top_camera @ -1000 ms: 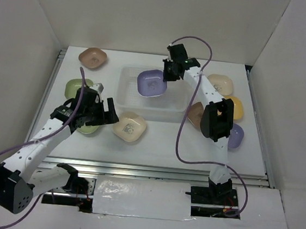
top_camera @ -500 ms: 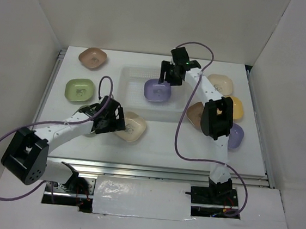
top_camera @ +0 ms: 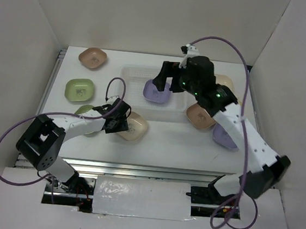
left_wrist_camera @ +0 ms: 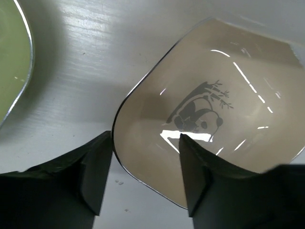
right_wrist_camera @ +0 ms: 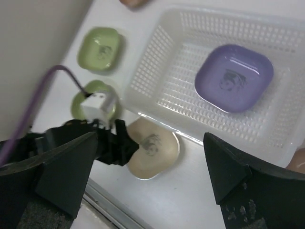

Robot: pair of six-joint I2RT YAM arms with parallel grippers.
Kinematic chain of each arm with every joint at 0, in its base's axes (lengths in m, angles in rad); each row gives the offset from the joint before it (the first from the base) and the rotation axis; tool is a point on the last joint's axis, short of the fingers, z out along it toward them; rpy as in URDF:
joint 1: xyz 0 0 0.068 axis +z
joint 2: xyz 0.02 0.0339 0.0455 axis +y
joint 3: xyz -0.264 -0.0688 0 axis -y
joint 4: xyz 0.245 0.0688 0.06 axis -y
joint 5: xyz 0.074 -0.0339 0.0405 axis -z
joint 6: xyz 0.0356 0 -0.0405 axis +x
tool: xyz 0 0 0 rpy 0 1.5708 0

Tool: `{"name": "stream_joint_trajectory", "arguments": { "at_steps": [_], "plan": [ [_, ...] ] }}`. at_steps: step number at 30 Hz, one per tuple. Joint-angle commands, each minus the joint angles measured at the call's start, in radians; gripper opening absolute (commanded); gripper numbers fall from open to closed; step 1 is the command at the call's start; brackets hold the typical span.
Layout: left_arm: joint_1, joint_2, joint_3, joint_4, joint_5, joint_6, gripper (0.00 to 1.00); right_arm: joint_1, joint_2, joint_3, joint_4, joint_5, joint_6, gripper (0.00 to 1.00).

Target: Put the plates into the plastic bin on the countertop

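The left pincer (left_wrist_camera: pixel 145 137) stands apart astride the near rim of the cream plate (left_wrist_camera: pixel 214 95), 1 finger over its bowl and 1 outside it. That plate lies on the bench (top_camera: pixel 166 143) left of centre in the top view, just below the plastic bin (top_camera: pixel 131 85). The right pincer (right_wrist_camera: pixel 150 138) hangs wide apart above the bin, gripping nothing, and 1 purple plate (right_wrist_camera: pixel 233 76) sits flat inside the bin at the upper right of the wrist view.
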Motion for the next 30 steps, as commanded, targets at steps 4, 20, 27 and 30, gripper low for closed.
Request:
{"name": "stream_joint_trajectory", "arguments": {
  "at_steps": [4, 20, 27, 30],
  "plan": [
    [-0.049, 0.038, 0.037, -0.017, -0.078, -0.055, 0.39, 0.004, -0.191, -0.144, 0.074, 0.034, 0.038, 1.0],
    [-0.297, -0.441, 0.253, -0.359, -0.182, -0.093, 0.0, -0.12, -0.404, -0.157, -0.052, 0.17, 0.078, 1.0],
    [-0.083, -0.249, 0.549, -0.373, -0.333, -0.228, 0.0, -0.222, -0.476, -0.214, -0.043, 0.143, 0.176, 1.0],
    [-0.002, -0.156, 0.586, -0.276, -0.26, -0.314, 0.0, -0.252, -0.505, -0.245, -0.044, 0.118, 0.194, 1.0]
  ]
}}
